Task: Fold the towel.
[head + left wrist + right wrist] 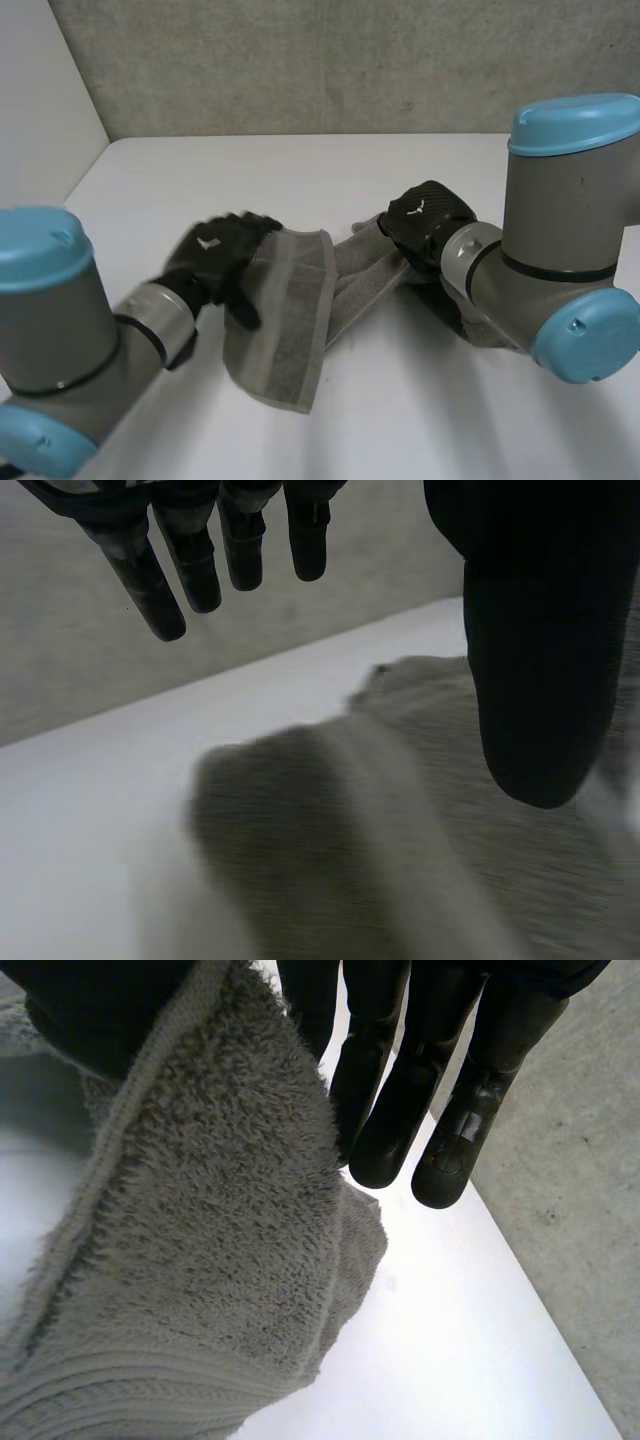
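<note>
A grey towel (pixel 288 320) lies bunched in a long strip across the middle of the white table (pixel 300 170). One end hangs folded by my left hand (pixel 215 258); the other runs up to my right hand (pixel 425 215). In the left wrist view my left hand (pixel 540 660) hovers open over the towel (pixel 400 840), with straight fingers (pixel 190 565) and the thumb clear of the cloth. In the right wrist view my right hand (pixel 400 1090) pinches an edge of the towel (pixel 200 1260) between thumb and fingers, and the cloth hangs from it above the table.
A grey wall (pixel 300 60) closes the table's far side and a white panel (pixel 40 100) stands at its left. Bare table lies behind the towel and in front of it, between my two arms.
</note>
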Robot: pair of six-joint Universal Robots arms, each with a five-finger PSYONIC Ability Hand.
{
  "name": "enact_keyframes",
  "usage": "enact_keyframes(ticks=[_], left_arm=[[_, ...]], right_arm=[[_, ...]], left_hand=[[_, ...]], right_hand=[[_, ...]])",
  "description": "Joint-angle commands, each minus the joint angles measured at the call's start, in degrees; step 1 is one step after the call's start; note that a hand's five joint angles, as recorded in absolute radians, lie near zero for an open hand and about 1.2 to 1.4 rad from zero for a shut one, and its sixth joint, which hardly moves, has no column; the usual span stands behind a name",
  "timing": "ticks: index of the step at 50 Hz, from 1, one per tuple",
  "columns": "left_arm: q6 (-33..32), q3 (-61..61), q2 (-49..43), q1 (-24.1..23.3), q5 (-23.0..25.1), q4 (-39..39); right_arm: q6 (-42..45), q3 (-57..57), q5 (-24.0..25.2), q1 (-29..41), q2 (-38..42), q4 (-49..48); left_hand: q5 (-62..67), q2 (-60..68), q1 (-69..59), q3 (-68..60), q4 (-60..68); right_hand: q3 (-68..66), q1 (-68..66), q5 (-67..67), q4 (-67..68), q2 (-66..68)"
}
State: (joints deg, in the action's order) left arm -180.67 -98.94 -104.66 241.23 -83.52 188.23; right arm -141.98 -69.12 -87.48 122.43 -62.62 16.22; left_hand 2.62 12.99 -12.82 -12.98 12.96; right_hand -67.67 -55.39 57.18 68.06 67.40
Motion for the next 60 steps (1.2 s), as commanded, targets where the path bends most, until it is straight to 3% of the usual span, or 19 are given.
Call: enact_keyframes(ticks=[1, 3, 9, 14, 19, 28, 30, 35, 39, 42, 44, 46, 50, 55, 57, 58, 60], left_arm=[[-5.0, 0.1, -3.9, -3.7, 0.9, 1.4], [-8.3, 1.7, -5.7, -5.6, 0.7, 1.5], [-6.5, 4.7, -7.8, -9.7, -0.2, 1.4], [5.7, 8.6, -10.5, -14.0, -5.8, 0.8], [12.4, 11.7, -13.2, -17.3, -10.7, -0.6], [19.2, 16.1, -18.5, -19.7, -15.2, -4.9], [21.5, 18.0, -20.6, -19.7, -18.1, -5.2], [22.7, 20.2, -23.6, -19.7, -21.2, -5.5], [22.8, 21.1, -25.7, -19.7, -21.8, -5.4], [22.8, 21.8, -27.1, -19.7, -22.1, -5.2], [22.7, 21.4, -27.2, -19.7, -24.0, -4.8], [22.0, 21.3, -26.8, -19.4, -25.8, -4.3], [21.7, 21.7, -25.3, -18.5, -28.3, -4.3], [18.7, 21.0, -21.5, -15.0, -27.8, -4.3], [12.1, 22.1, -20.3, -12.9, -26.5, -4.2], [12.1, 22.1, -20.3, -12.9, -26.5, -4.2], [4.8, 25.3, -20.1, -10.8, -24.4, -3.3]], right_arm=[[-0.9, -3.0, 0.2, 0.0, -1.0, 0.0], [-3.1, -3.9, 0.2, 0.0, -1.4, -0.2], [-10.7, -5.8, 0.2, 0.0, -2.3, -0.9], [-14.9, -8.0, 0.3, 0.1, -3.7, -2.8], [-15.8, -10.2, 0.2, 0.1, -5.5, -4.8], [-16.0, -11.7, 0.1, 0.1, -6.4, -6.2], [-16.5, -12.0, 0.1, 0.1, -6.9, -6.2], [-19.0, -12.6, 0.2, 0.1, -7.9, -6.2], [-20.2, -12.9, 0.2, 0.1, -8.7, -6.2], [-20.2, -13.3, 0.3, 0.2, -9.3, -6.3], [-19.2, -13.7, 0.2, 0.0, -9.2, -6.3], [-18.6, -13.6, 0.3, -0.1, -9.0, -5.9], [-14.7, -14.1, 0.3, -0.2, -7.8, -4.7], [1.6, -12.2, -0.2, -0.7, -0.5, -0.9], [4.1, -9.8, -0.3, -0.5, 0.8, -0.9], [4.1, -9.8, -0.3, -0.5, 0.8, -0.9], [4.3, -1.9, -2.2, -0.7, 3.4, -2.3]], left_hand=[[3.8, 3.5, -3.6, -3.5, 3.5], [6.7, 6.3, -6.5, -6.3, 6.3], [8.9, 8.5, -8.7, -8.5, 8.5], [10.9, 10.5, -10.7, -10.5, 10.5], [12.6, 12.2, -12.4, -12.2, 12.2], [12.4, 12.0, -12.2, -12.0, 12.1], [12.6, 12.2, -12.4, -12.2, 12.2], [13.1, 12.7, -12.9, -12.7, 12.7], [14.9, 14.6, -14.7, -14.6, 14.6], [25.2, 24.8, -25.0, -24.8, 24.8], [59.0, 58.6, -58.8, -58.6, 58.7], [64.3, 64.0, -64.1, -64.0, 64.0], [67.4, 67.0, -67.2, -67.0, 67.0], [67.4, 67.0, -67.2, -67.0, 67.0], [67.4, 67.0, -67.2, -67.0, 67.0], [67.4, 67.0, -67.2, -67.0, 67.0], [67.4, 67.0, -67.2, -67.0, 67.0]], right_hand=[[-12.3, -24.6, 12.8, 11.9, 12.6], [-12.3, -24.6, 12.8, 11.9, 12.6], [-12.3, -24.6, 12.8, 11.9, 12.6], [-12.3, -24.6, 12.8, 11.9, 12.6], [-12.3, -24.6, 12.8, 11.9, 12.6], [-12.3, -24.6, 12.8, 11.9, 12.6], [-12.3, -24.6, 12.8, 11.9, 12.6], [-12.3, -24.6, 12.8, 11.9, 12.6], [-12.3, -24.6, 12.8, 11.9, 12.6], [-12.3, -24.6, 12.8, 11.9, 12.6], [-12.3, -24.6, 12.8, 11.9, 12.6], [-12.3, -24.6, 12.8, 11.9, 12.6], [-12.3, -24.6, 12.8, 11.9, 12.6], [-12.3, -24.6, 12.8, 11.9, 12.6], [-12.3, -24.6, 12.8, 11.9, 12.6], [-12.3, -24.6, 12.8, 11.9, 12.6], [-12.3, -24.6, 12.8, 11.9, 12.6]])
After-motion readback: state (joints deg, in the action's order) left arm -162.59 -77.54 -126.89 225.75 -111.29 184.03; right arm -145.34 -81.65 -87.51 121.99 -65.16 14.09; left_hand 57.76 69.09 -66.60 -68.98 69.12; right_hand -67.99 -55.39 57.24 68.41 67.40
